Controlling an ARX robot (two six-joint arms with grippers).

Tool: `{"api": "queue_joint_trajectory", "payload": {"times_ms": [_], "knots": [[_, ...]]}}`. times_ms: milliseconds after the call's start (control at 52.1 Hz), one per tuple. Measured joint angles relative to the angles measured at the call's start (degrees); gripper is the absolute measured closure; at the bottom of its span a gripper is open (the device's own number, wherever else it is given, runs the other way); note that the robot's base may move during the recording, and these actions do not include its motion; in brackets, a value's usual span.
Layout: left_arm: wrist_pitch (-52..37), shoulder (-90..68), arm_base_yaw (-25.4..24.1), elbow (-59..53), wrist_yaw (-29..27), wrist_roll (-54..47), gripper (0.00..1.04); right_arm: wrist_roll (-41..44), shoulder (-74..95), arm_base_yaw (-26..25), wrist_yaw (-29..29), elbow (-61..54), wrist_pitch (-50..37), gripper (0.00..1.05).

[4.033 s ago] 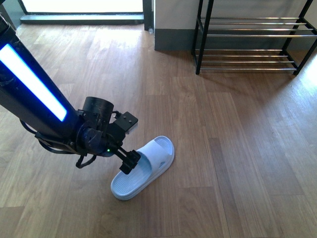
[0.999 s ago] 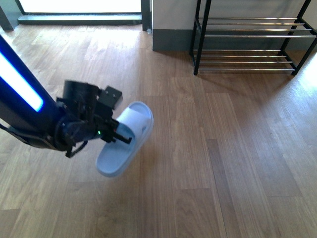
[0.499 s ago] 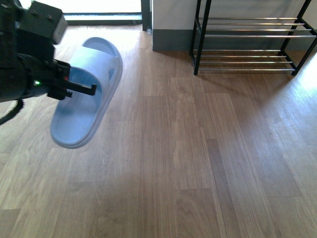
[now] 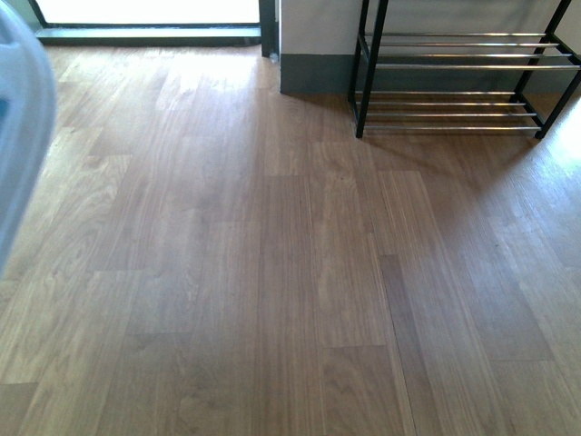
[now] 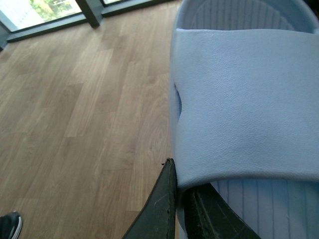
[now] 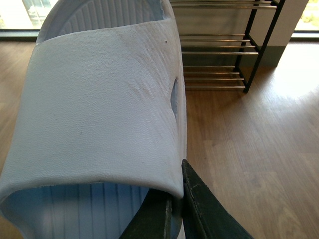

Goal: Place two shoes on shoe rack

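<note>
Each shoe here is a light blue slide sandal, and each gripper holds one off the floor. In the left wrist view my left gripper (image 5: 178, 183) is shut on the strap edge of one sandal (image 5: 244, 99), one finger outside the strap and one under it. My right gripper (image 6: 174, 191) pinches the other sandal (image 6: 99, 109) by the side of its strap in the same way. The front view catches only a blurred pale blue sliver of a sandal (image 4: 18, 118) at the far left edge, and no arm. The shoe rack (image 4: 463, 64) stands at the back right against the wall, black frame with chrome bars, and also shows behind the right sandal as the rack (image 6: 224, 50).
Wooden plank floor (image 4: 300, 254) fills the front view. A grey wall base (image 4: 313, 73) sits left of the rack, with a glass door sill (image 4: 145, 33) further left. A dark shoe tip with a white sole (image 5: 9, 225) shows at the left wrist view's corner.
The left gripper lifted its sandal off the floor and carried it up and left toward the camera. The arm has left the front view, and only the sandal's edge remains.
</note>
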State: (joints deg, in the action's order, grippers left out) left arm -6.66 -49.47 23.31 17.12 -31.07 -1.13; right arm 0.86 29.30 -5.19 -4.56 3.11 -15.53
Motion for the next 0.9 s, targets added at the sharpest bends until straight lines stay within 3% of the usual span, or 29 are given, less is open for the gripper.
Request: {"api": "queue_joint_trajectory", "payload": {"times_ms": [115,230,384,480,672,903], "knots": [[9.35,15.87,2.4,-2.75,-7.06,2.08,1.03,0.0,0.0,0.0,0.0,0.0,0.0,1.03],[12.44,24.02,0.5,-5.92,-8.59,4.28,1.03,0.0,0.0,0.0,0.0,0.0,0.0,1.03],[10.99,27.3,-4.2,-11.67,-1.09,6.54,1.03,-0.02,0.0,0.0,-0.02,0.0,0.0,1.03],[5.25,25.18,-5.64,-12.11,1.46,6.21,1.03,0.0,0.0,0.0,0.0,0.0,0.0,1.03],[2.23,22.53,-8.55,-12.7,3.93,7.19,1.03,0.0,0.0,0.0,0.09,-0.02,0.0,1.03],[2.95,23.21,-8.57,-12.72,2.4,7.91,1.03,0.0,0.0,0.02,0.07,-0.02,0.0,1.03]]}}
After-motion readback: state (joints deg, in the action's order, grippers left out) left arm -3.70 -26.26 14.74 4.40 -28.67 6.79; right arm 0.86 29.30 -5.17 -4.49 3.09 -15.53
